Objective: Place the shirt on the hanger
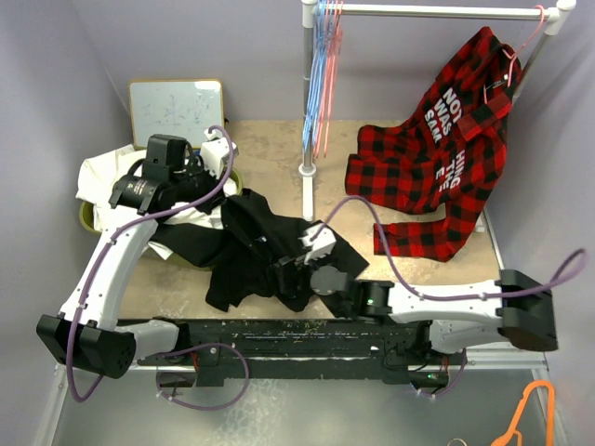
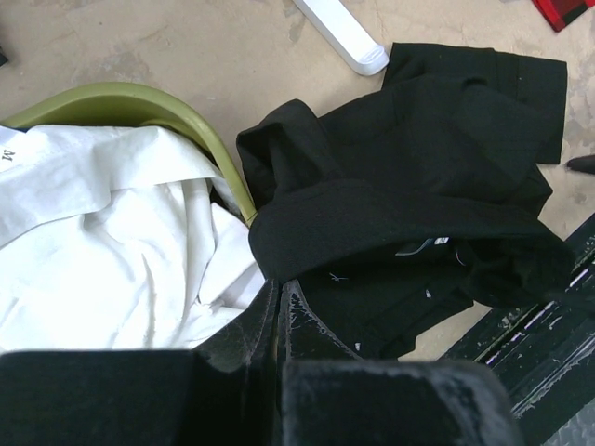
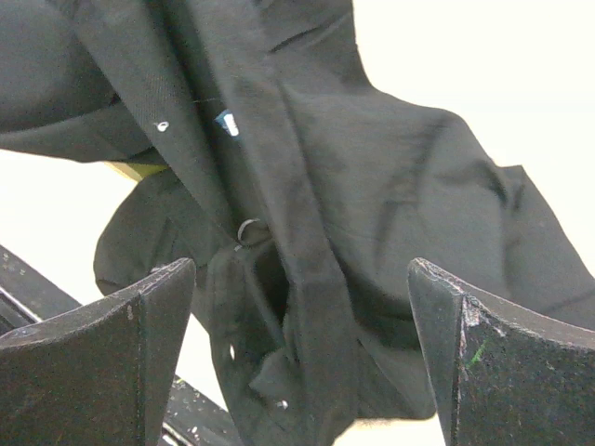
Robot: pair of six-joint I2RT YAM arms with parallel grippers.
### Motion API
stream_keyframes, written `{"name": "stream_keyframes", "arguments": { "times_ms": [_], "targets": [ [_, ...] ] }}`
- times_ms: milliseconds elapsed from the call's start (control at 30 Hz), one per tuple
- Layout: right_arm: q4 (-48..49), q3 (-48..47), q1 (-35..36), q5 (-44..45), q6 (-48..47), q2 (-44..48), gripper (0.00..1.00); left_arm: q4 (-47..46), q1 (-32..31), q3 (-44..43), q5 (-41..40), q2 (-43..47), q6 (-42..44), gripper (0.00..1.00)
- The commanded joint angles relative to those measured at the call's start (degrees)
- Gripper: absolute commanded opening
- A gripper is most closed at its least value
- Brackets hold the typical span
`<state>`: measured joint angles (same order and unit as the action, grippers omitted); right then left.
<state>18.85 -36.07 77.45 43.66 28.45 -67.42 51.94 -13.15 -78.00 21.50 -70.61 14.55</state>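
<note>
The bench (image 1: 270,158) carries nearly all of it, and to my eye the job is barely begun. The shirt (image 1: 256,246) lies in a crumpled black heap near the front edge, one fold up against the rim of the green basket (image 2: 221,153) that holds a white garment (image 2: 93,232). The hanger (image 1: 329,102), as far as I can tell one of the thin pink ones hanging among the blue on the rack at the back, is well apart from it. So fetching the hanger and threading both shoulders is all yet to do. Only the overhead view shows the rack's hangers. The left wrist view shows the basket, and the left hand (image 2: 281,293) above the shirt's edge with its fingers pressed together and nothing visibly between them. The right wrist view shows the right hand (image 3: 297,279) spread wide over the placket, close enough to pick out a small white button (image 3: 163,125).
</note>
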Motion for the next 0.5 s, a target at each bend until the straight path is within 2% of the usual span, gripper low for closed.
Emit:
{"name": "stream_keyframes", "arguments": {
  "times_ms": [0,67,100,167,233,267,300,333,467],
  "targets": [
    [4.8,-6.3,-2.0,-4.1,-8.2,-9.2,0.92,-1.5,0.2,0.1,2.7,1.1,1.1,0.00],
    [7.4,-7.2,-3.8,-6.1,-7.9,-12.1,0.82,-1.0,-0.1,0.2,3.4,1.2,1.4,0.00],
    [8.0,-7.9,-4.6,-6.5,-7.9,-13.2,0.75,-0.8,-0.2,0.4,3.5,1.2,1.6,0.00],
    [8.4,-9.1,-5.8,-6.3,-8.1,-14.7,0.49,-0.4,-0.5,0.7,3.5,1.5,2.0,0.00],
    [9.5,-9.0,-6.7,-5.8,-9.2,-14.3,0.16,-0.4,-0.7,1.5,3.0,2.0,2.4,0.00],
    [10.9,-8.3,-7.1,-5.6,-10.3,-13.5,0.08,-0.3,-1.0,1.8,2.6,2.0,2.7,0.00],
    [12.4,-7.3,-7.3,-5.1,-11.4,-12.4,0.01,-0.1,-1.3,2.1,2.2,2.2,3.1,0.00],
    [13.3,-6.5,-7.9,-4.6,-11.8,-11.2,0.00,0.2,-2.0,2.7,1.5,2.1,3.4,0.00],
    [13.4,-3.8,-12.2,-5.1,-12.2,-6.8,0.00,0.3,-7.2,5.1,-3.0,2.8,4.1,0.00]
  ]
}}
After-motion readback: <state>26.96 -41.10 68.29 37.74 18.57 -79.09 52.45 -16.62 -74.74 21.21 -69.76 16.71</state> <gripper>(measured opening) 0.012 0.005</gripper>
